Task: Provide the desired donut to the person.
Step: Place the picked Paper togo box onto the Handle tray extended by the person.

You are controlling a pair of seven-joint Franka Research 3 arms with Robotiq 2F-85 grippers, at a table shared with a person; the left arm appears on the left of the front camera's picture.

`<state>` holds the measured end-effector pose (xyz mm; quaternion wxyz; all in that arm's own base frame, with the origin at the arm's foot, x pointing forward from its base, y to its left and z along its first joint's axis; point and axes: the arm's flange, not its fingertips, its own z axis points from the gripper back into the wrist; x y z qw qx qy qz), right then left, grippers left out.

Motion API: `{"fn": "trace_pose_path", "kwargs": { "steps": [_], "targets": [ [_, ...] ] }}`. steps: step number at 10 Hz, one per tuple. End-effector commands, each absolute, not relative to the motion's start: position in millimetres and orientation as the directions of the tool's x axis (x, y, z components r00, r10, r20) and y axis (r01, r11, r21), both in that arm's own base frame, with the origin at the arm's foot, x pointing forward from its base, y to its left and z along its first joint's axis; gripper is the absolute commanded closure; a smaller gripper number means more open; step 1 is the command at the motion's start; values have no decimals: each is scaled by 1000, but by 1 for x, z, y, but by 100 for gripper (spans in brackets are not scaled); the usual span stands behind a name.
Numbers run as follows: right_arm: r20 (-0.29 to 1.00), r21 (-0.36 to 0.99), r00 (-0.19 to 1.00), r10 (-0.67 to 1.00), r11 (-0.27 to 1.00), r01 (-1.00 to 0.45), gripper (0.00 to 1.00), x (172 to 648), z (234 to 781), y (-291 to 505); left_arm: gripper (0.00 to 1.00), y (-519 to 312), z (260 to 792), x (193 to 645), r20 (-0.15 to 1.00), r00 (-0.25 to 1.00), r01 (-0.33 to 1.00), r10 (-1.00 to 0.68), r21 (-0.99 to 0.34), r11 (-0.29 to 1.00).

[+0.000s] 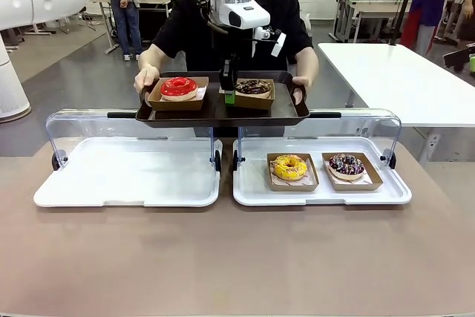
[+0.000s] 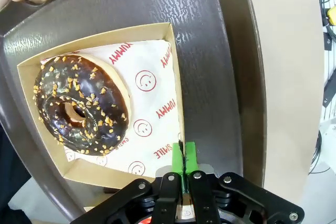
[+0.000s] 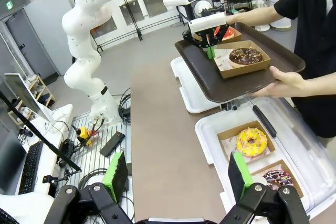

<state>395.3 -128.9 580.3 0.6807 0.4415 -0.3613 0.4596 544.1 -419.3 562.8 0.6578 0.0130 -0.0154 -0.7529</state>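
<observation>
A person holds a tray. The left gripper pinches the chocolate donut's box at 6 o'clock. The right gripper is spread.

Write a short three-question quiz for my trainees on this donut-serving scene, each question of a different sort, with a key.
1. True or false: the left gripper has its fingers shut on the rim of the chocolate nut donut's box.
2. Multiple choice: which donut sits beside the chocolate nut donut on the dark tray that the person holds? A) yellow B) red-glazed C) sprinkled chocolate
3. Fill in: the yellow donut and the sprinkled chocolate donut lie in the white display tray on the robot's ____ side.

Key: 1 true; 2 B, the red-glazed donut; 3 right.
</observation>
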Motion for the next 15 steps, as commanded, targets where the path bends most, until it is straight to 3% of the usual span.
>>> {"fn": "trace_pose_path", "kwargs": {
  "steps": [1,2,3,5,6,8,15],
  "targets": [
    [905,263,308,294,183,-947,0,395,582,-128,46,-413,560,533,34,-95,995,-995,40,-94],
    [905,263,308,294,183,-947,0,395,582,-128,40,-412,561,535,40,-98,995,-994,35,-97],
    [905,263,308,294,183,-947,0,395,582,-128,0,-412,562,534,49,-95,995,-994,33,-94],
    [905,263,308,294,183,-947,0,395,582,-128,0,-410,568,534,61,-94,995,-994,34,-92],
    [905,263,308,294,183,-947,0,395,582,-128,19,-408,571,533,70,-92,995,-993,36,-90],
    [905,263,308,294,183,-947,0,395,582,-128,0,-405,575,534,80,-88,996,-993,41,-85],
    [905,263,308,294,183,-947,0,395,582,-128,0,-390,594,527,70,-90,996,-993,-5,-91]
  ]
}}
